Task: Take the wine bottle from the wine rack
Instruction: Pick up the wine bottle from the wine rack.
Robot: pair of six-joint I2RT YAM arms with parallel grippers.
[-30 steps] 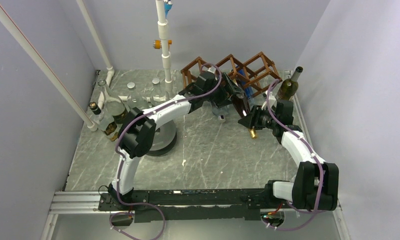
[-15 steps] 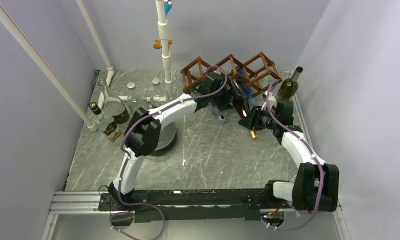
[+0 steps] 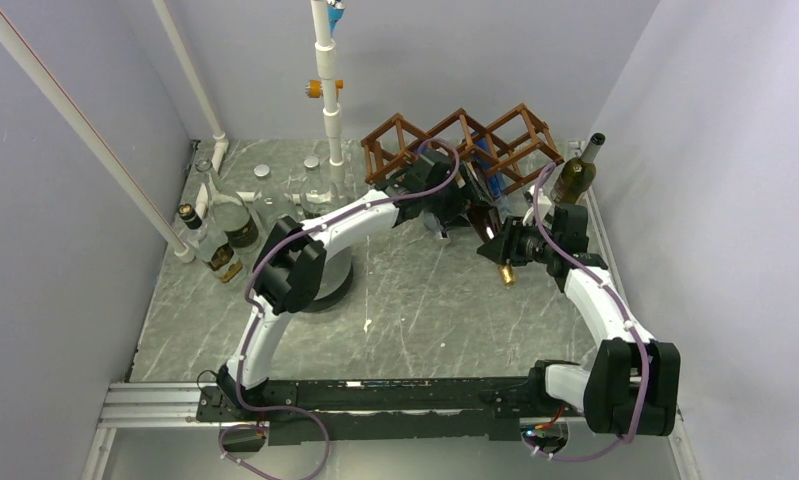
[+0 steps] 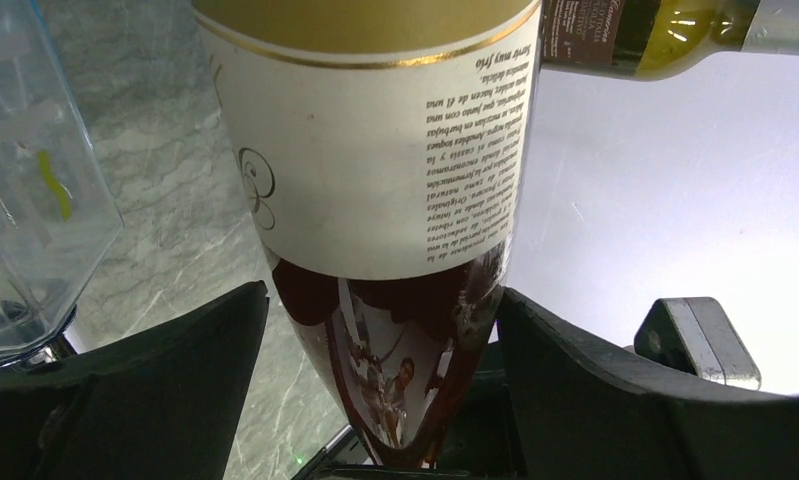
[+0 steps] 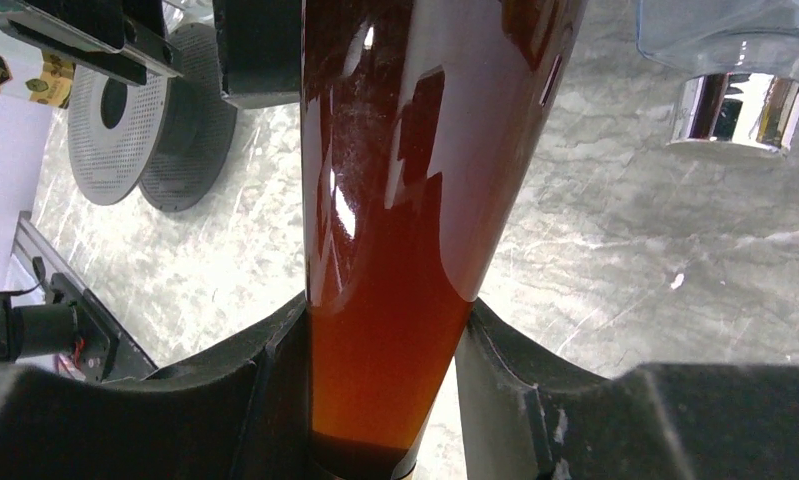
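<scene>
The brown wooden wine rack (image 3: 462,143) stands at the back of the table. A dark brown wine bottle (image 3: 486,220) slants down out of its front, gold cap (image 3: 508,272) towards me. My right gripper (image 3: 502,246) is shut on the narrow part of the wine bottle (image 5: 405,150), both fingers of the right gripper (image 5: 385,320) pressed against the glass. My left gripper (image 3: 462,205) straddles the bottle's body. In the left wrist view the white-labelled wine bottle (image 4: 375,150) sits inside the left gripper (image 4: 380,300). The right finger touches it and a slim gap remains at the left finger.
A green bottle (image 3: 577,176) stands by the right wall, just right of the rack. Several bottles (image 3: 225,225) stand at the left wall beside white pipes (image 3: 330,100). A grey round disc (image 3: 325,277) sits mid-left. A clear glass container (image 4: 25,180) lies close on the left.
My left arm has reached a little lower along the bottle, and its jaws have narrowed round the body. The right gripper keeps its hold, almost still.
</scene>
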